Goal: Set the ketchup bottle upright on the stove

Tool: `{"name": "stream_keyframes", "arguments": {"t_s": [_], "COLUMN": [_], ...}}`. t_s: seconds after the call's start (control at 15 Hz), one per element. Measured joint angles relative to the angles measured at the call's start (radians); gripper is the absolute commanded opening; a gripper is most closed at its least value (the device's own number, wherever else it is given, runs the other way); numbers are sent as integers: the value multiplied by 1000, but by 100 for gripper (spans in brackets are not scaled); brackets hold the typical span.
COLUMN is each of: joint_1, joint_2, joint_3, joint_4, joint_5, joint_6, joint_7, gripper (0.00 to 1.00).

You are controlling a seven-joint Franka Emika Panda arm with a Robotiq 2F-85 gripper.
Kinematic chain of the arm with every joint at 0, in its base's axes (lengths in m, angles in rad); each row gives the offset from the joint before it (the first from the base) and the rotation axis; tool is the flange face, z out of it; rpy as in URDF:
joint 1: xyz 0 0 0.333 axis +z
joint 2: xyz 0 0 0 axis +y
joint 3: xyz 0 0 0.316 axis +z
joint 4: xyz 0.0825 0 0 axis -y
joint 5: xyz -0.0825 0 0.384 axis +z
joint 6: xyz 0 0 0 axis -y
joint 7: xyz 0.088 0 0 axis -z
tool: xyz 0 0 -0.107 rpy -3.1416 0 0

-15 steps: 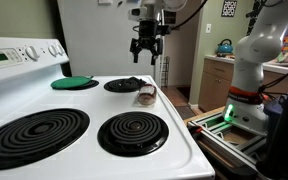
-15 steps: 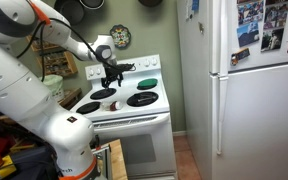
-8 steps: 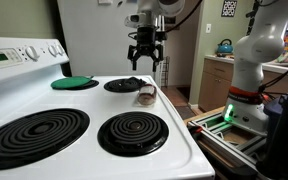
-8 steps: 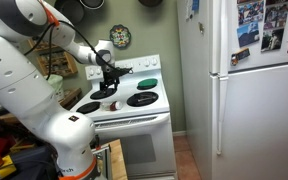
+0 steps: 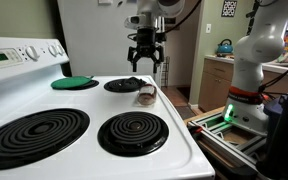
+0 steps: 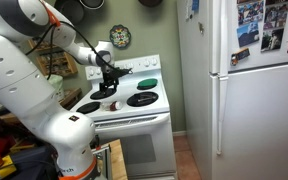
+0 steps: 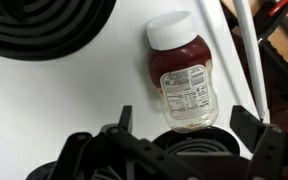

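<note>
Gripper (image 5: 146, 64) hangs in the upper centre of an exterior view, fingers spread wide & pointing down, nothing btwn them, well clear of the stove top. In wrist view its dark fingers (image 7: 123, 118) come in from the bottom edge, one on each side of the lower end of the ketchup bottle (image 7: 184, 80), w/o touching it. Bottle lies on its side on the white surface of the stove (image 5: 94, 98), white cap toward top of the wrist frame, printed label facing up, dark red contents. In an exterior view it sits right of centre, below the gripper, near the stove's right edge, btwn the rear coil burner (image 5: 126, 85) & the front coil burner (image 5: 132, 131). Flat green disc (image 5: 74, 82) rests on the rear burner at left of frame. White fridge (image 6: 249, 90) fills the right side of an exterior view.
</note>
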Motion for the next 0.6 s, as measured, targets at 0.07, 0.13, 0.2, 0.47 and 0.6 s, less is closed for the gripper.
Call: {"name": "stream_keyframes", "arguments": {"t_s": [0.07, 0.13, 0.2, 0.47, 0.6], "joint_1": [4, 9, 13, 35, 43], "joint_2": [3, 7, 10, 28, 37], "joint_3": [1, 2, 4, 12, 14], "joint_4": [0, -1, -1, -10, -18], "joint_5": [0, 0, 0, 0, 0], "joint_6": [0, 0, 0, 0, 0], "joint_7": [-11, -23, -37, -87, -102], "gripper": [100, 100, 100, 100, 100]}}
